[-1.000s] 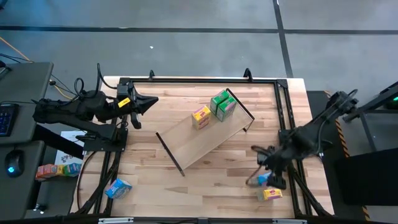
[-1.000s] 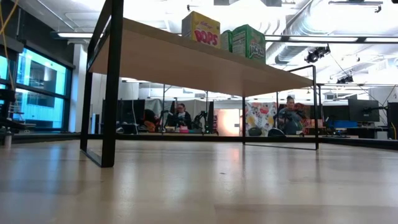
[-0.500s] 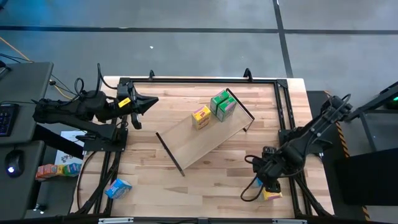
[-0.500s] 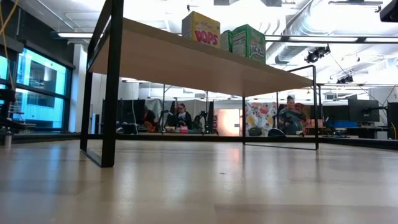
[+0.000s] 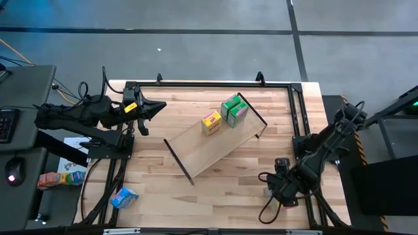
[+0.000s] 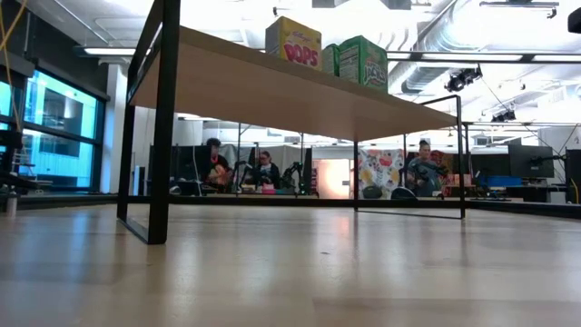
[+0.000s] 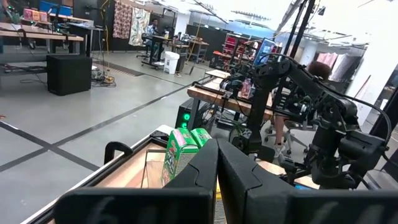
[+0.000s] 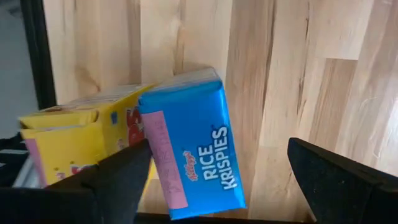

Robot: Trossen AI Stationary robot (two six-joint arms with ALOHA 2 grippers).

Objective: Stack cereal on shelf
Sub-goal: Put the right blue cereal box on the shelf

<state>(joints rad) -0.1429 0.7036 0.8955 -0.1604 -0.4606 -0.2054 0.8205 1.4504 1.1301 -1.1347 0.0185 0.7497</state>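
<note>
- High view: right pincer sits low right on the desk; the shelf at centre carries yellow and green cereal.
- Left wrist view: left pincer pressed together.
- Right wrist view: right pincer's fingers spread around the blue cereal box, a yellow box touching it.

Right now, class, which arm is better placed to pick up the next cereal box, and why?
The right. Its pincer is open over the blue cereal box, fingers either side, yellow box beside it. The left pincer is shut and waits at the table's far left edge, far from any loose box.
</note>
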